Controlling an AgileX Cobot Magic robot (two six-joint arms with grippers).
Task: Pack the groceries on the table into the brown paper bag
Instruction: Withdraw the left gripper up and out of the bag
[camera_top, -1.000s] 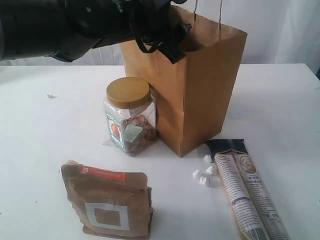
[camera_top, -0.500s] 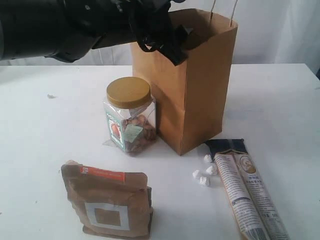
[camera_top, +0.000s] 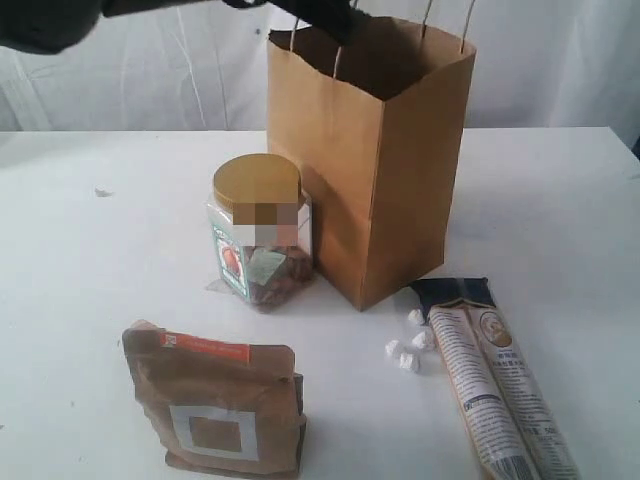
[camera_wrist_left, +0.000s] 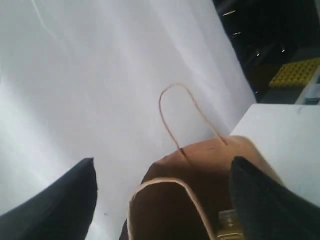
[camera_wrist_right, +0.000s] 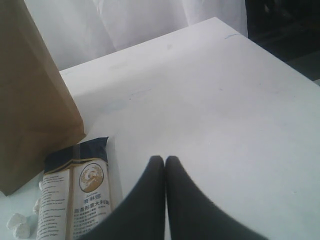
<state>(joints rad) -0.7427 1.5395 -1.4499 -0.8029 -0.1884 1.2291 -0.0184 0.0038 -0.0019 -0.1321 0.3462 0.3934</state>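
Observation:
The brown paper bag (camera_top: 400, 170) stands upright and open at the middle of the table (camera_top: 560, 200). My left gripper (camera_wrist_left: 162, 200) hangs open above the bag's mouth (camera_wrist_left: 200, 200), holding nothing; only a dark bit of that arm (camera_top: 318, 10) shows at the exterior view's top edge. A small gold object (camera_wrist_left: 227, 222) glints inside the bag. The gold-lidded jar (camera_top: 258, 235) touches the bag's left side. The brown pouch (camera_top: 215, 400) stands at the front left. The long beige packet (camera_top: 495, 385) lies at the front right. My right gripper (camera_wrist_right: 165, 162) is shut and empty above the table beside that packet (camera_wrist_right: 75, 200).
Small white lumps (camera_top: 408, 350) lie between the bag and the packet. A pale scrap (camera_top: 100, 192) sits far left. The bag's string handles (camera_wrist_left: 190, 117) stick up under my left gripper. White curtain hangs behind the table.
The left arm has lifted up and away from the bag's mouth, leaving most of the exterior view. The bag shifted slightly and its near handle now shows. The right gripper stays shut.

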